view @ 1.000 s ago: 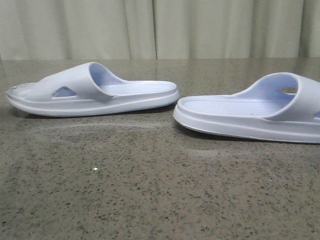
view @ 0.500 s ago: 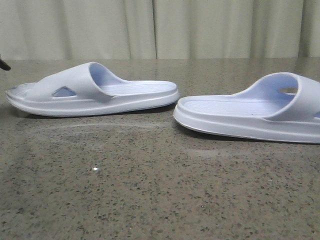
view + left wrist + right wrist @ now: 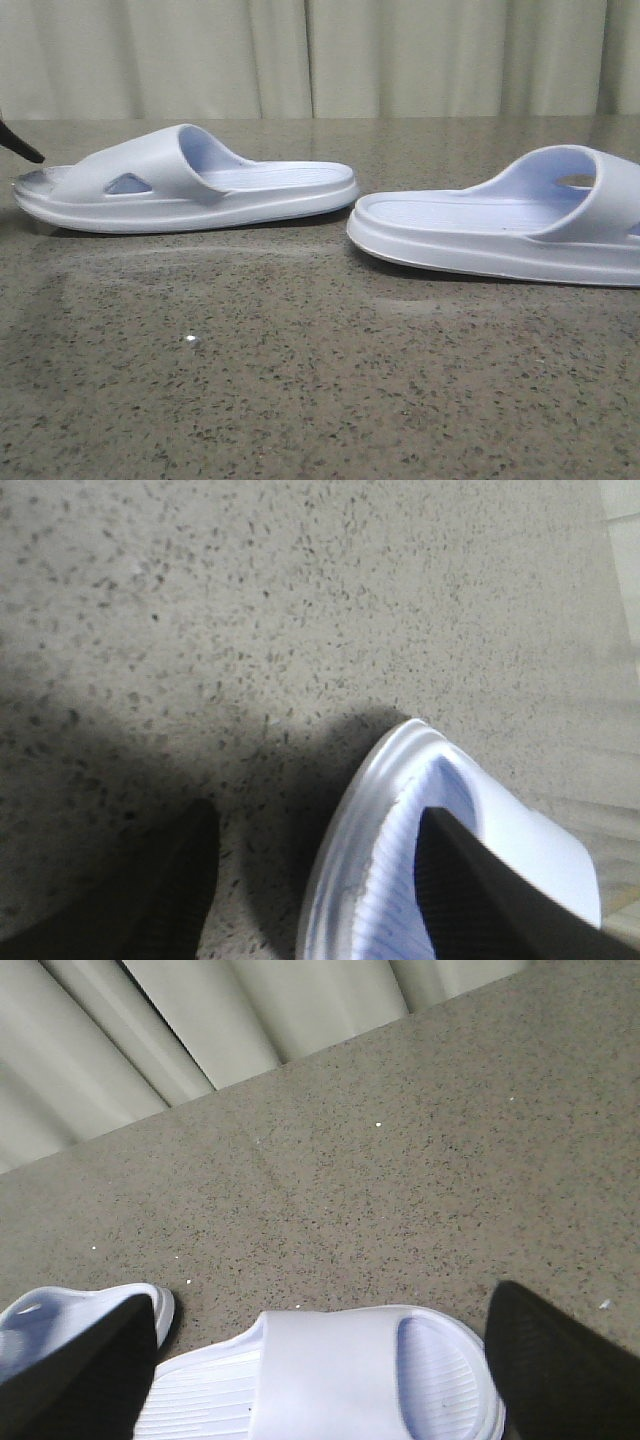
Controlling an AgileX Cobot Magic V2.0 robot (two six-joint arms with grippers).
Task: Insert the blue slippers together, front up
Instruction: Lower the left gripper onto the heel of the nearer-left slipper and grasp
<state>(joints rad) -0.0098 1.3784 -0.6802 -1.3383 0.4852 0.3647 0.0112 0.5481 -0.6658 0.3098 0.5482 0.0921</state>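
Observation:
Two pale blue slippers lie sole down on the speckled table. The left slipper (image 3: 190, 185) has its toe at the far left. The right slipper (image 3: 500, 225) has its heel toward the middle. My left gripper (image 3: 315, 885) is open over the left slipper's toe end (image 3: 365, 860), one finger over the footbed and one over the table outside the rim. In the front view only a dark fingertip (image 3: 22, 146) shows at the left edge. My right gripper (image 3: 320, 1390) is open above the right slipper (image 3: 330, 1380), its fingers beyond the strap on either side. It is out of the front view.
The speckled grey-brown table (image 3: 300, 380) runs back to a pale curtain (image 3: 320, 55). The two slippers lie a small gap apart near the middle. In the right wrist view the left slipper's heel (image 3: 30, 1325) shows beside one finger.
The left gripper's dark fingertip has come into the front view at the left edge and moved down and right toward the left slipper's toe. The slippers have not moved.

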